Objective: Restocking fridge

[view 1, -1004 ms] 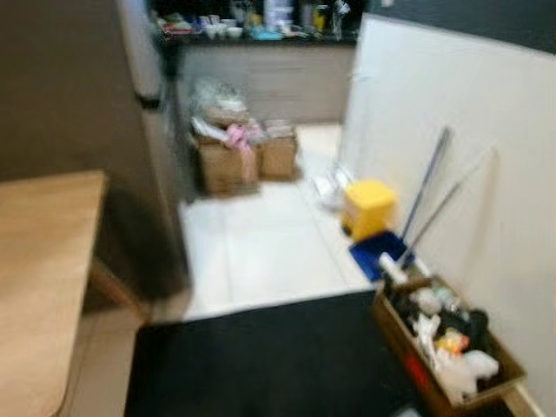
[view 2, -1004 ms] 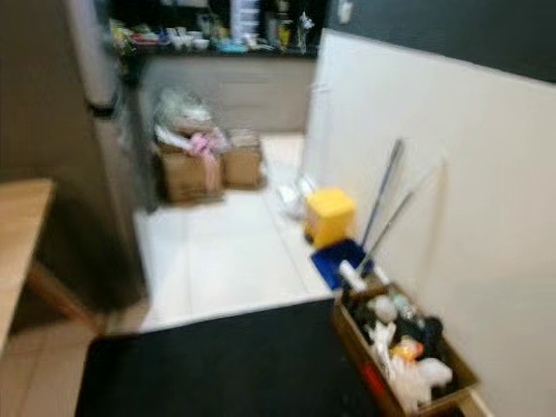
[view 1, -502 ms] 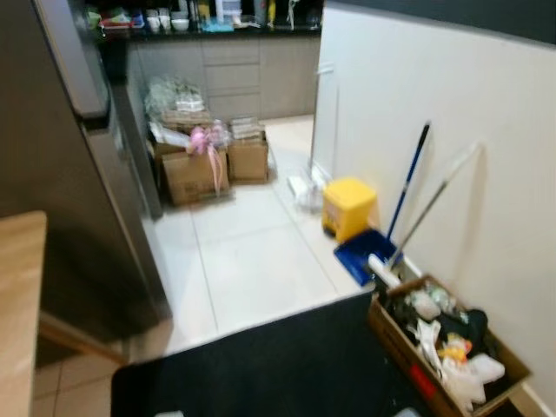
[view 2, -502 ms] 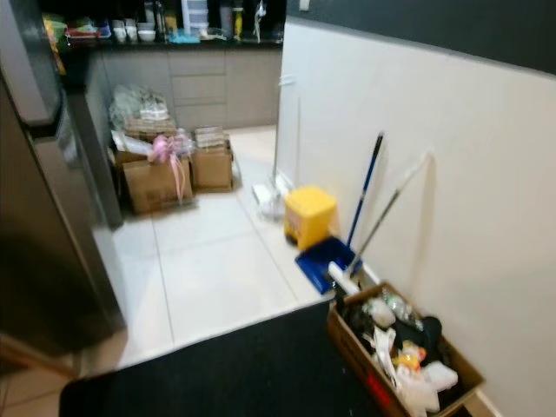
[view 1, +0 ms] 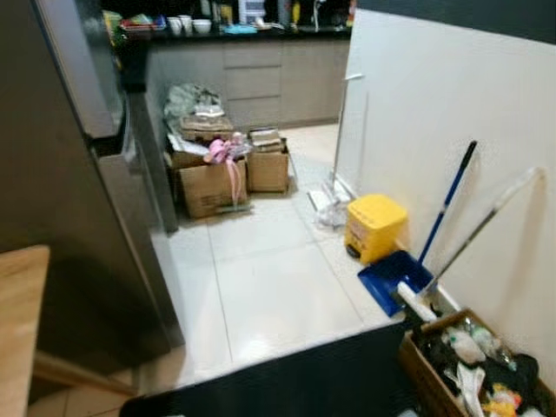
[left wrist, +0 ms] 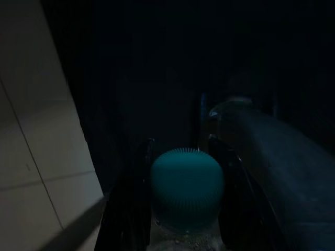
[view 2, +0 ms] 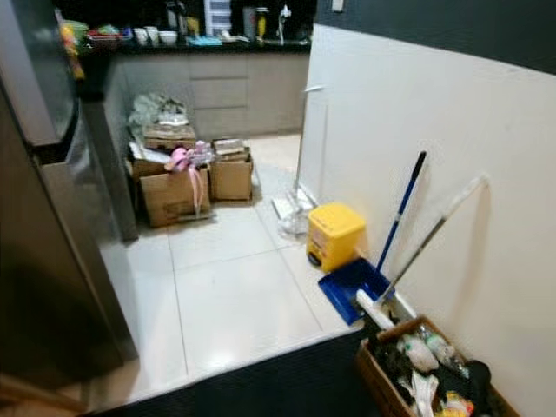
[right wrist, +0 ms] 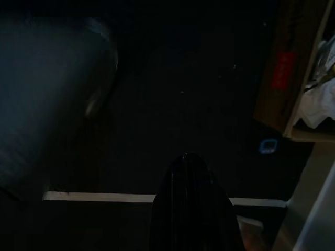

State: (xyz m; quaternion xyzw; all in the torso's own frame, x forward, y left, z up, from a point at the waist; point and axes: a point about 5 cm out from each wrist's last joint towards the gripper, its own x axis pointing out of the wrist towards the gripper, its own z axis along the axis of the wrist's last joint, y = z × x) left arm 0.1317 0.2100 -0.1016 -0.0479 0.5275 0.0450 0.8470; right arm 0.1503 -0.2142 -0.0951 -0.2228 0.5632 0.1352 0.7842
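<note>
The left gripper (left wrist: 180, 157) is holding a bottle with a teal ribbed cap (left wrist: 187, 188) between its two black fingers (left wrist: 137, 198), one finger pressing on each side of the cap, so the jaws are standing only as wide as the cap; the picture from that wrist is very dark, and pale floor tiles (left wrist: 31, 157) are showing off to one side. The right gripper (right wrist: 191, 209) is hanging over a black mat (right wrist: 183, 104), its fingers looking pressed together into one dark shape with nothing between them, and the corner of a cardboard box (right wrist: 285, 73) with a red label is lying near it. Ahead, the tall grey fridge (view 1: 78, 174) is standing on the robot's left, with the edge of a wooden table (view 1: 17, 330) just in front of it. Two brown boxes (view 1: 213, 178) piled with bags are sitting on the white floor (view 1: 269, 287) beyond the fridge, before a dark counter (view 1: 252, 35) carrying cups and bottles. Along the pale wall on the right, a yellow bucket (view 1: 375, 228), a blue dustpan (view 1: 395, 280) and two long handles (view 1: 447, 204) are leaning or resting, and a box of clutter (view 1: 473, 369) is sitting at the mat's (view 1: 295, 382) edge.
</note>
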